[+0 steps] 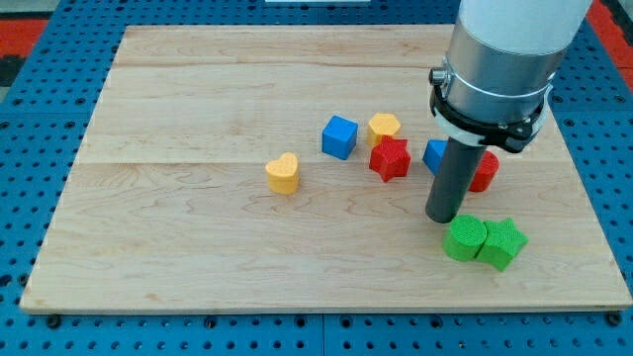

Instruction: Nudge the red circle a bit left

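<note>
1. There is no claw on this arm, so nothing is held; my tip (444,218) rests on the bench (198,247).
2. The red circle (485,171) sits just up and to the view's right of my tip, partly hidden behind the rod.
3. A blue block (434,154), mostly hidden, lies just above my tip.
4. The green circle (464,238) and green star (502,242) touch each other just below-right of my tip.
5. To the view's left of my tip lie the red star (390,158), yellow hexagon (384,127), blue cube (339,136) and, farther off, the yellow heart (283,173).
</note>
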